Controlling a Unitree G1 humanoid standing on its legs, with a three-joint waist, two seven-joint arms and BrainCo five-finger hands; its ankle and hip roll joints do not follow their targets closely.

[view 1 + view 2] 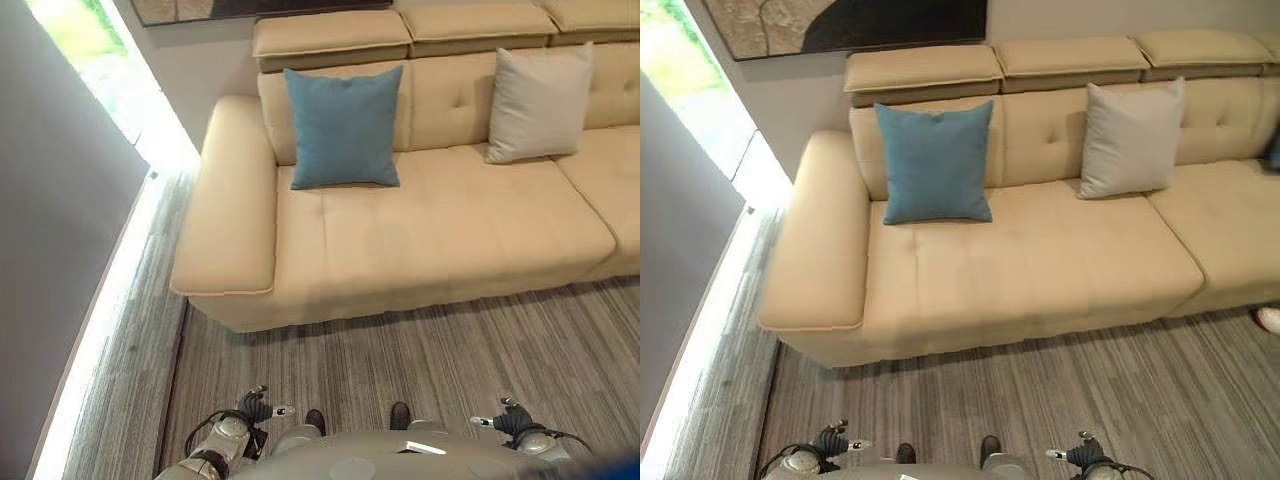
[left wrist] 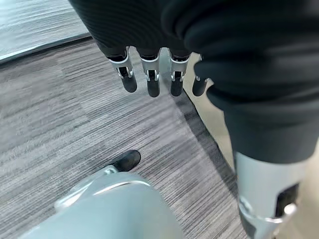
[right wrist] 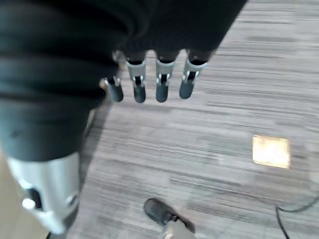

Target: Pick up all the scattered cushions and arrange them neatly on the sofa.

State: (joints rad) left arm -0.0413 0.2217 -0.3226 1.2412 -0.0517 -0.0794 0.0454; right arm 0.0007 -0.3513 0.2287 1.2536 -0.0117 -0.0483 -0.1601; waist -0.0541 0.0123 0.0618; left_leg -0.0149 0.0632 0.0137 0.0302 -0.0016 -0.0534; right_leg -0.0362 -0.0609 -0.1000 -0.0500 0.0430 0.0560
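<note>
Cushions — a blue cushion and a beige cushion — stand upright against the sofa backrest, while left hand and right hand hang with fingers released, empty — best scan the floor before reaching.

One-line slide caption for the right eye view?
Blue cushion and light grey cushion upright against the beige sofa backrest, above grey striped carpet.

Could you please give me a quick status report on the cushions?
Left hand and right hand open, empty. Blue cushion and beige cushion upright on sofa.
</note>
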